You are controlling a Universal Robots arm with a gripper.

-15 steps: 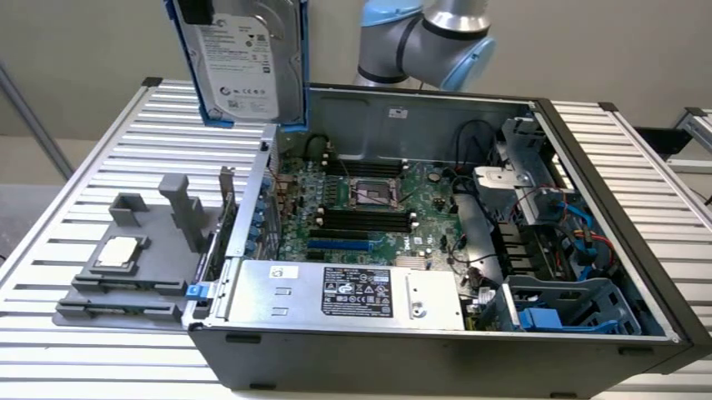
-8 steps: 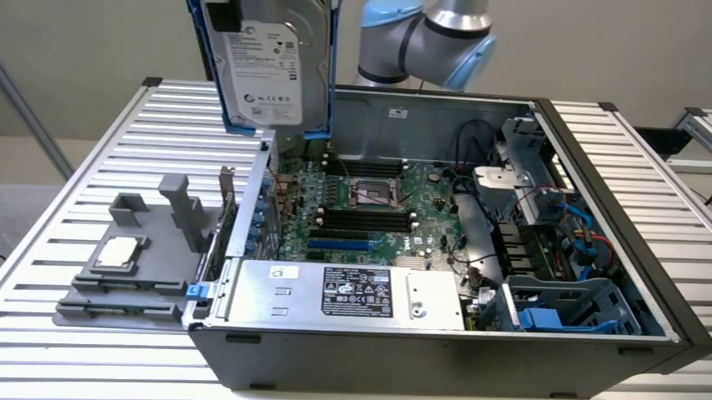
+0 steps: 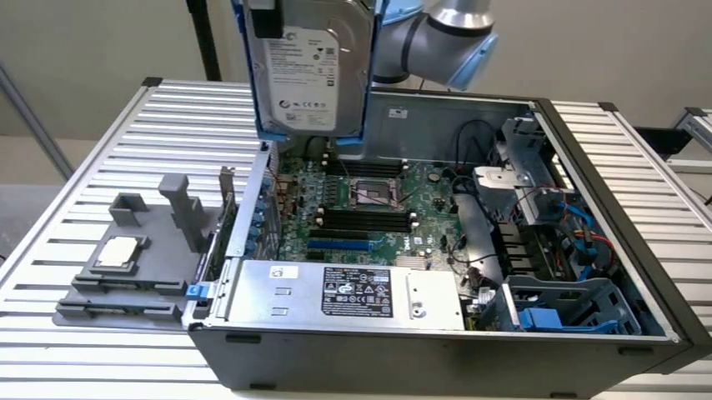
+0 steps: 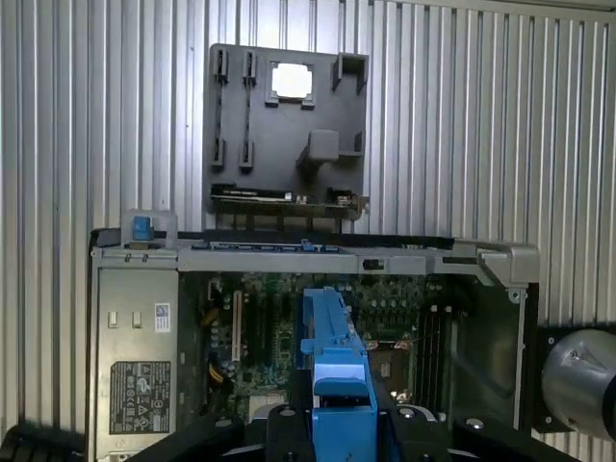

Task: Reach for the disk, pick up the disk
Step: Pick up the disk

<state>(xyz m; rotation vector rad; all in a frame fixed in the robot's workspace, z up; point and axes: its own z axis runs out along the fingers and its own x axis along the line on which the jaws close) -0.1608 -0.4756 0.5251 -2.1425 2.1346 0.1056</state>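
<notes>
The disk (image 3: 309, 71), a silver-grey drive with a white label in a bright blue carrier, hangs upright in the air above the back left corner of the open computer case (image 3: 445, 342). In the wrist view the carrier's blue edge (image 4: 332, 351) runs between my fingers, high over the motherboard (image 4: 385, 318). My gripper (image 4: 342, 423) is shut on the disk, one dark finger on each side of it. The arm (image 3: 445, 33) reaches in from the back of the exterior view.
Inside the case lie the motherboard (image 3: 368, 208), a silver box with a black label (image 3: 345, 292) and blue drive bays (image 3: 556, 312). On the slatted table at the exterior view's left, a grey fixture (image 3: 122, 283) holds a small square chip (image 3: 120, 252).
</notes>
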